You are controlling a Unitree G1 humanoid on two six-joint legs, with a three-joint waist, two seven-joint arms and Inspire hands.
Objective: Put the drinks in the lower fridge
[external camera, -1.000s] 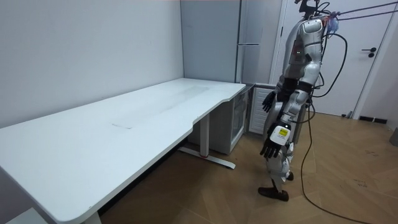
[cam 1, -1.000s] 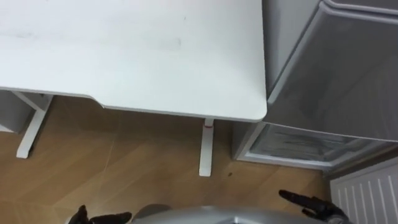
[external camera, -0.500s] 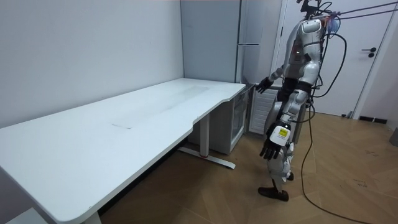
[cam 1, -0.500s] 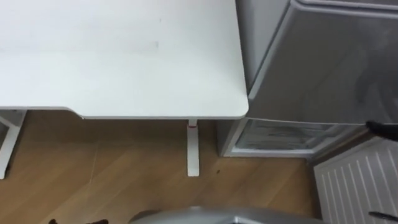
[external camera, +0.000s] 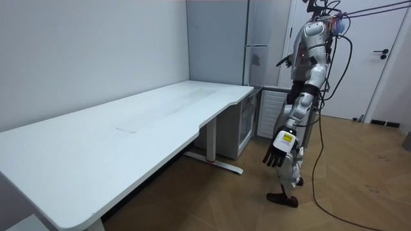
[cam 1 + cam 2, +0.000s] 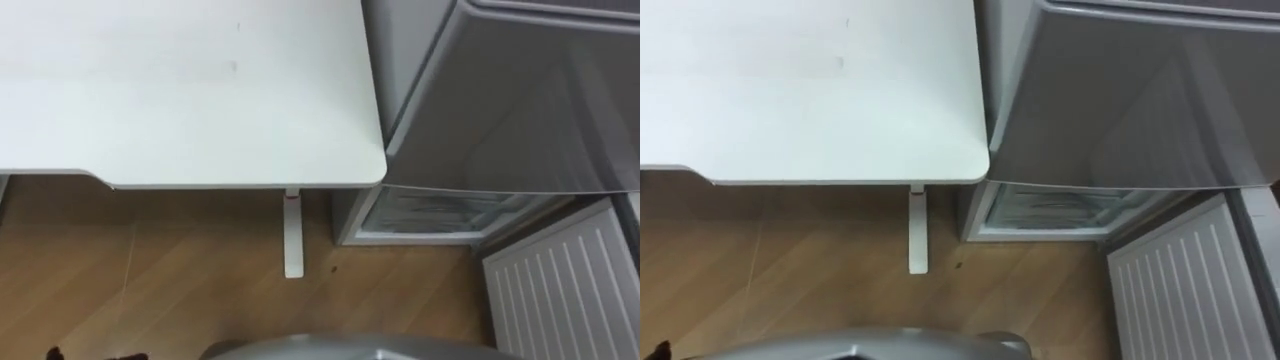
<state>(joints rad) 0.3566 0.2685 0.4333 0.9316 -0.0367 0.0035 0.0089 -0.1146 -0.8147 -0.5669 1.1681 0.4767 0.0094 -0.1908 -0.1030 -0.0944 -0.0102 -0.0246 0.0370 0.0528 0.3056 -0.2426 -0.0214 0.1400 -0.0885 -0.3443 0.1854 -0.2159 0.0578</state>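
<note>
Right, from the head camera I am looking down on the white desk (image 6: 180, 90), which fills the upper left, its rounded corner ending just beside the fridges. Below its edge lies the wood floor (image 6: 180, 270), and at the very bottom left the dark tips of the left hand (image 5: 278, 151) just poke into view. In the room view that hand hangs low beside the robot's thigh, fingers loose and slightly spread, holding nothing. Moving right, a white desk leg (image 6: 292, 235) comes down to the floor under the corner. Just right of it sits the lower fridge (image 6: 430, 215), a low unit at floor level with a pale frame and shelves showing in its front. It is tucked in at the desk's end, beside the tall grey fridge (image 6: 500, 100), which takes up the upper right. A white ribbed panel (image 6: 565, 285) lies at the lower right, next to the low unit. In the room view the robot stands upright on the floor off the desk's end, toward the room view's right, facing the fridges. Its right hand (image 5: 282, 62) is raised to about chest height near the tall fridge. It is small at that range, but the fingers look stretched out and empty.
</note>
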